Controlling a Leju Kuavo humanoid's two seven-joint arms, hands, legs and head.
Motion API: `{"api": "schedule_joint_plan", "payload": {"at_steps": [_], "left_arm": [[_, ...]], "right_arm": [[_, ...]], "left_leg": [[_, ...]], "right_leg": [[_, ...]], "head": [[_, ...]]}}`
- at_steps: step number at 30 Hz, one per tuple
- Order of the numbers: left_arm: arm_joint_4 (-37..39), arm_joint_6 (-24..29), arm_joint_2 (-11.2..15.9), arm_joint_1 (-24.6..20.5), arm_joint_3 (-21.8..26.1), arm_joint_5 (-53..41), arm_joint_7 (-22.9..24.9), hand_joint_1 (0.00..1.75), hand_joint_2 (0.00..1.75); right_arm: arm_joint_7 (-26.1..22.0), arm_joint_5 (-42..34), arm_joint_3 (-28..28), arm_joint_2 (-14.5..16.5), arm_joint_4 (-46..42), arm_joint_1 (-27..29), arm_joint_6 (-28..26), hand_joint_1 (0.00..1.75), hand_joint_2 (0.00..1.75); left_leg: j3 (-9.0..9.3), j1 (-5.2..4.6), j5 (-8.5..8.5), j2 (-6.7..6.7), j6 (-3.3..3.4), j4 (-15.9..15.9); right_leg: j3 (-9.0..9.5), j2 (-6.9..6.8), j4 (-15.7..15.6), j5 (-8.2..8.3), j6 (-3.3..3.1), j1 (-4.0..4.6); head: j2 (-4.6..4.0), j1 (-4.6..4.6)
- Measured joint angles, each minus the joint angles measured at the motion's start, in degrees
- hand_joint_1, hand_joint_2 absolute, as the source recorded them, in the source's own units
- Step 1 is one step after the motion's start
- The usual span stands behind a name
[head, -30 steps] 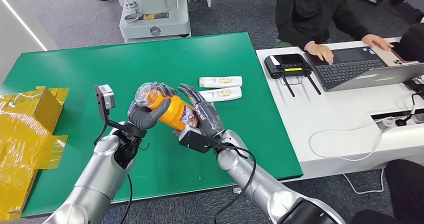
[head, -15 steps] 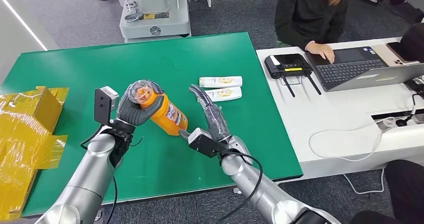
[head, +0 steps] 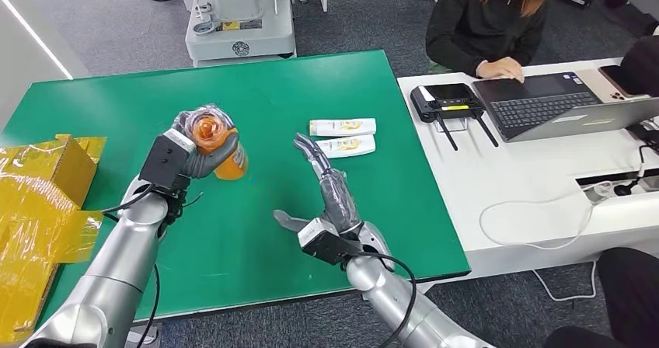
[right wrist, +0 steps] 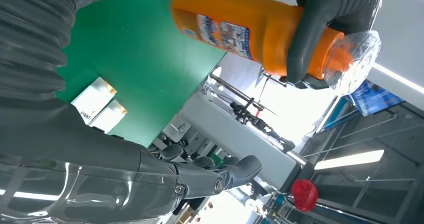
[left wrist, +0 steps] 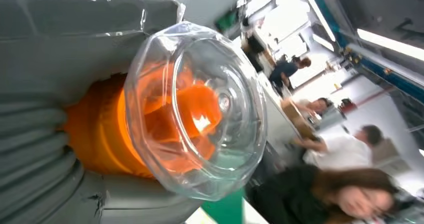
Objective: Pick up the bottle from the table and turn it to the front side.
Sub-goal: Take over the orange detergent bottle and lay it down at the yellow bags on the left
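The orange bottle (head: 231, 164) with a clear domed cap (head: 207, 129) is held off the green table (head: 311, 84) by my left hand (head: 189, 155), which grips it just below the cap. The bottle is tilted so its cap points up towards the head camera. In the left wrist view the cap (left wrist: 195, 109) sits close in front of the orange neck (left wrist: 100, 134). My right hand (head: 326, 189) stands open to the right of the bottle, fingers stretched out, holding nothing. The right wrist view shows the bottle (right wrist: 250, 29) with its printed label and my left hand's fingers (right wrist: 325, 14) wrapped around it.
Two white tubes (head: 343, 127) (head: 347, 146) lie on the table beyond my right hand. A yellow taped box (head: 47, 200) sits at the left edge. On the white desk (head: 528, 177) to the right are a controller (head: 447, 99) and a laptop (head: 559, 103), with a person (head: 482, 29) resting their hands beside the laptop.
My right hand let go of the bottle and drew back, open. My left hand carried the bottle left and away, turning its cap up towards the camera.
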Motion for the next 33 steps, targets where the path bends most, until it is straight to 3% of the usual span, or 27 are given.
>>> {"api": "schedule_joint_plan", "payload": {"at_steps": [21,33], "left_arm": [[-0.6,22.6,9.6,-13.3,-0.9,-26.2,7.0,1.75,1.75],[4.3,29.3,17.0,-13.7,-1.3,-38.9,11.4,1.75,1.75]], "right_arm": [[0.5,-2.3,1.8,-2.5,-8.6,9.0,-1.6,0.00,1.75],[1.0,-2.7,0.3,-3.8,-16.6,16.3,-0.6,0.00,1.75]], "left_leg": [[-0.03,0.02,0.00,0.04,0.00,0.0],[-0.04,0.04,0.00,0.09,-0.01,0.0]], "right_leg": [[-0.01,0.05,0.0,0.00,0.00,0.01],[-0.05,0.11,0.0,-0.02,-0.02,0.02]], "head": [[-0.01,0.01],[0.00,0.01]]}}
